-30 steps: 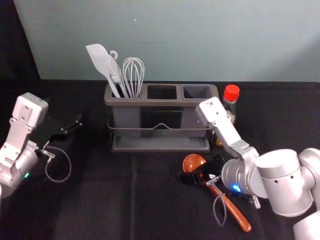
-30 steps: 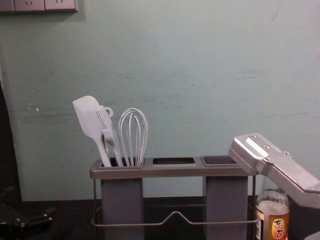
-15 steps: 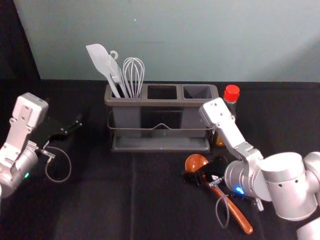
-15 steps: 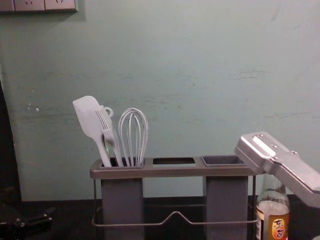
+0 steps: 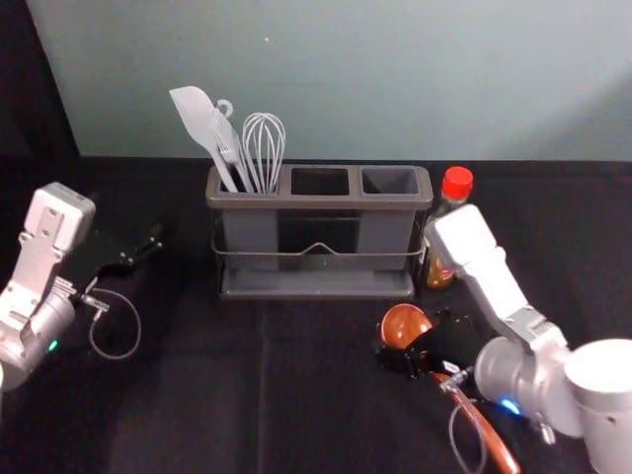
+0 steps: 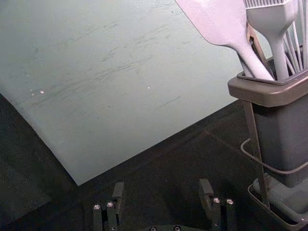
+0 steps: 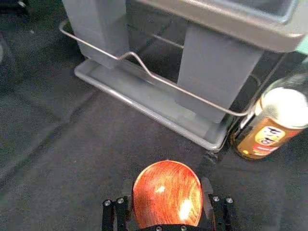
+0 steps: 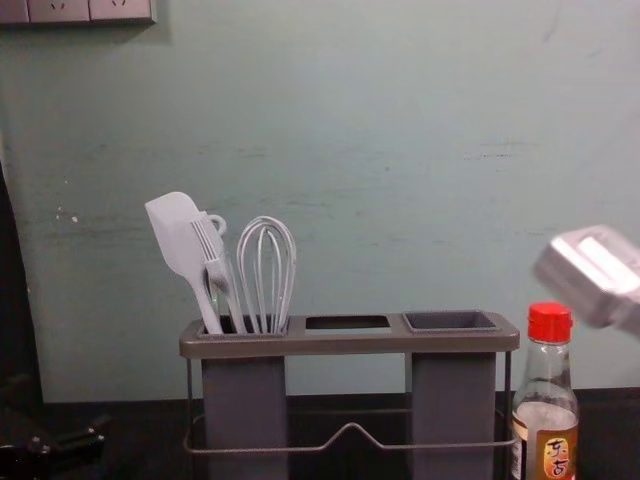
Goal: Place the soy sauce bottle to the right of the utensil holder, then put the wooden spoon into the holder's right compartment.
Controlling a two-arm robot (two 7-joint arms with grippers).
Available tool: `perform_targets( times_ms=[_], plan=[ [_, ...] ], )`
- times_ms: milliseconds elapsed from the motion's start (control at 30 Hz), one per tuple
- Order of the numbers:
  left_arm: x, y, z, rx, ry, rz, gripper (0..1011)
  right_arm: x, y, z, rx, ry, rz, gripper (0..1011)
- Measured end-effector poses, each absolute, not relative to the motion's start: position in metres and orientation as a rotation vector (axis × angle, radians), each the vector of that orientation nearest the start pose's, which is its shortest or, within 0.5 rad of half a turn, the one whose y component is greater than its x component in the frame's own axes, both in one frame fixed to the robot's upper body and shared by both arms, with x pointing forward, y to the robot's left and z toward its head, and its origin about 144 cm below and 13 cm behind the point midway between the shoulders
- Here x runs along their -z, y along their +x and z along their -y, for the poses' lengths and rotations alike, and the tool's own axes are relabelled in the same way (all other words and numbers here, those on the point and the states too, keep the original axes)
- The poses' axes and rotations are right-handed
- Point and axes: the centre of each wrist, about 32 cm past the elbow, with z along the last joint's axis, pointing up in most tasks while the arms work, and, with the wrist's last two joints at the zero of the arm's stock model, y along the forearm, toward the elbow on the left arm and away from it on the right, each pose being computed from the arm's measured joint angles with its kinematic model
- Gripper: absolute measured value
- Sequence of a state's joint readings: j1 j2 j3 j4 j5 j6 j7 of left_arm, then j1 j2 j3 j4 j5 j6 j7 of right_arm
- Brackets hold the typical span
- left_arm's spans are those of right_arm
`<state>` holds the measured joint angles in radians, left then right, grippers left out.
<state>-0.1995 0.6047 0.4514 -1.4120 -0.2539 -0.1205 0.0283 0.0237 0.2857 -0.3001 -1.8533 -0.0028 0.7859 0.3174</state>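
The left gripper [image 5: 144, 249] is idle at the left, open in the left wrist view, where it [image 6: 162, 191] holds nothing. In front of the utensil holder's [image 5: 316, 199] right end, the right gripper [image 5: 415, 338] is shut on the wooden spoon [image 5: 403, 324], whose handle slants toward the near right. The right wrist view has the spoon bowl [image 7: 167, 192] between the fingers of the right gripper [image 7: 167, 201]. The soy sauce bottle [image 8: 546, 415] stands upright just right of the holder, red cap on. The right compartment [image 8: 450, 321] has no utensil in it.
A white spatula [image 8: 178, 235], a brush and a whisk [image 8: 267, 270] stand in the holder's left compartment. A wire rail [image 5: 316, 249] and a low tray [image 5: 316, 284] run along its front. The wall rises behind.
My right gripper and the spoon have shifted right and slightly nearer in the head view. The right arm has moved off the bottle's cap in the chest view. The left arm is unmoved.
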Motion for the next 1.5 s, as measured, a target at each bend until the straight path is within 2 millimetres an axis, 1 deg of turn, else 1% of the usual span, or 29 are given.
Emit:
perform_targets(
  times_ms=[200,367,600,733,767,933,1167,1367,1500],
  plan=[
    [-1.14,0.489,-0.31,-1.248,0.304,0.285,1000,-1.216,0.421,0.212,0.997,-0.529,-0.17,838],
    [-1.14,0.489,-0.31,-1.248,0.304,0.285,1000,-1.218,0.401,0.22,1.022,-0.445,-0.074,838],
    [-1.14,0.489,-0.31,-1.248,0.304,0.285,1000,-1.218,0.387,0.229,1.057,-0.344,0.008,838],
    [-1.14,0.489,-0.31,-1.248,0.304,0.285,1000,-1.214,0.379,0.236,1.072,-0.252,0.079,838],
    [-1.14,0.489,-0.31,-1.248,0.305,0.285,1000,-1.214,0.379,0.236,1.072,-0.252,0.079,838],
    [-1.14,0.489,-0.31,-1.248,0.304,0.285,1000,-1.2,0.367,0.242,1.063,-0.088,0.22,838],
    [-1.14,0.489,-0.31,-1.248,0.304,0.285,1000,-1.182,0.361,0.248,1.044,0.093,0.334,838],
    [-1.14,0.489,-0.31,-1.248,0.304,0.285,1000,-1.171,0.361,0.249,1.048,0.148,0.365,838],
    [-1.14,0.489,-0.31,-1.248,0.304,0.285,1000,-1.172,0.362,0.249,1.047,0.148,0.366,838]
  ],
)
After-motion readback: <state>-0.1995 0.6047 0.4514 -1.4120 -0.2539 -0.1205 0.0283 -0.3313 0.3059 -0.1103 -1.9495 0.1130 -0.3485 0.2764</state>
